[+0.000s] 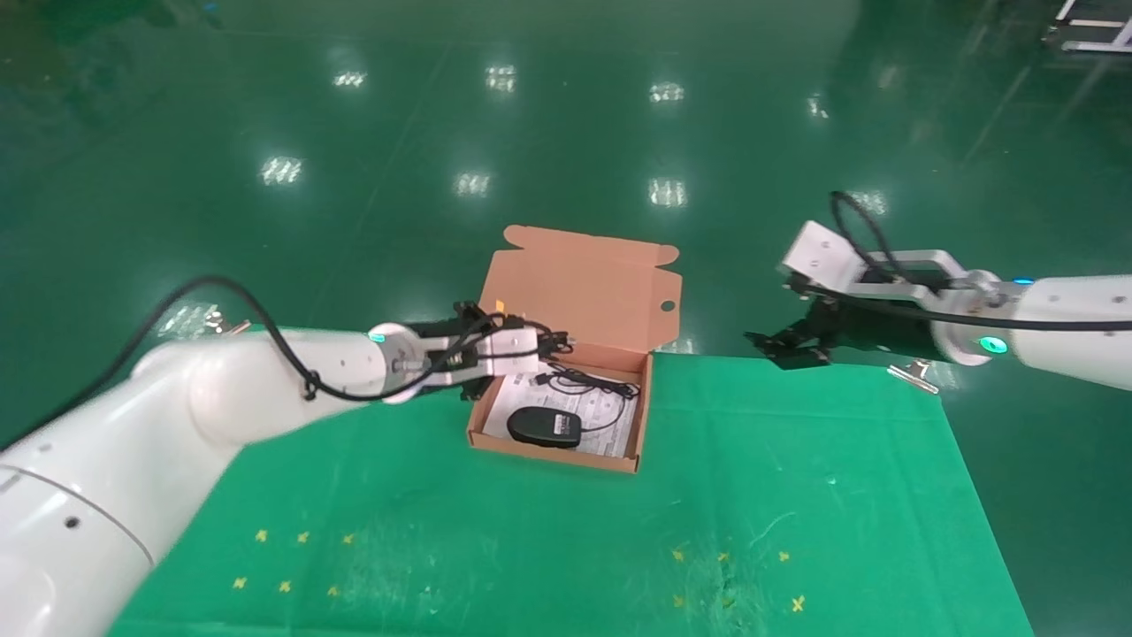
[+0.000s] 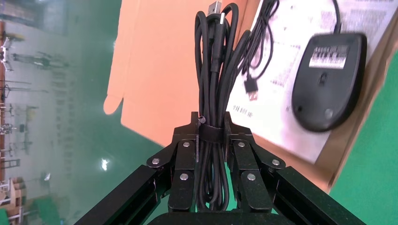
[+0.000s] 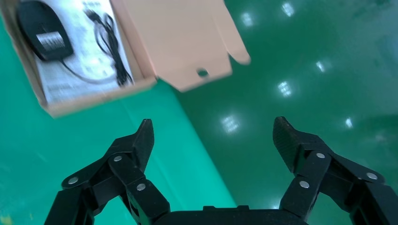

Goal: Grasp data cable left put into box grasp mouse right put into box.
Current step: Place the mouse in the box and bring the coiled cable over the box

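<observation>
On the green-covered bench (image 1: 548,531), near its far edge, sits the shallow orange-brown cardboard box (image 1: 555,447) with its hinged flap lid raised. Inside it, on the white printed sheet (image 1: 610,423), the small black oval mouse (image 1: 544,426) lies label-up with its thin cord trailing beside it. At the box's left wall, the left gripper (image 2: 211,129) is clamped on the looped black data cable (image 2: 213,70), holding the bundle at its strap, plugs toward the lid. Farther right, beyond the bench's far edge, the right gripper (image 3: 213,136) hangs spread wide, holding nothing.
</observation>
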### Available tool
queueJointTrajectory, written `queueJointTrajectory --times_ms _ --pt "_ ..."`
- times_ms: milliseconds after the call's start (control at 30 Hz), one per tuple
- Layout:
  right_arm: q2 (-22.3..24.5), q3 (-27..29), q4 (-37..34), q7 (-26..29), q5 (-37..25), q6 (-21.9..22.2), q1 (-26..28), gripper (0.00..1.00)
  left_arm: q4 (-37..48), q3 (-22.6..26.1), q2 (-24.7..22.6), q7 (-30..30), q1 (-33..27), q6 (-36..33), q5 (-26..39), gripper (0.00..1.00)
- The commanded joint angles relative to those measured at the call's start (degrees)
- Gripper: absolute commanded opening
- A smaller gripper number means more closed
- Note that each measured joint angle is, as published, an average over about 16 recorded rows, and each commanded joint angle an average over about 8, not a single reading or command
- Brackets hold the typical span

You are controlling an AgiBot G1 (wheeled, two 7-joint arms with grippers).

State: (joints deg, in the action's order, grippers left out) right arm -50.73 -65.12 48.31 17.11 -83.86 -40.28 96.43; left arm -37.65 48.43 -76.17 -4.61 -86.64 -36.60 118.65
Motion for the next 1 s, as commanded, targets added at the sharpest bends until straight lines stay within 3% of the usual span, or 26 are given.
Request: queueJointTrajectory --times_ms 33,600,867,1000 --pt "1.6 0.0 1.0 0.7 -0.2 -0.1 0.1 1.0 2.8 -0.1 -1.4 3.0 0.3 1.9 -1.8 0.0" --pt "11.9 -0.3 14.2 4.4 -2.3 1.0 -1.7 1.0 5.0 6.9 -2.3 18.1 2.3 4.2 -21.4 0.0" --pt "12.8 -0.5 16.1 6.0 -3.5 1.7 -1.9 1.0 6.7 9.5 -2.4 20.1 2.3 4.7 -27.4 1.0" --pt "12.9 -0.6 16.2 6.1 -3.6 1.7 -1.9 1.0 6.9 9.7 -2.4 20.1 2.3 4.8 -27.8 1.0"
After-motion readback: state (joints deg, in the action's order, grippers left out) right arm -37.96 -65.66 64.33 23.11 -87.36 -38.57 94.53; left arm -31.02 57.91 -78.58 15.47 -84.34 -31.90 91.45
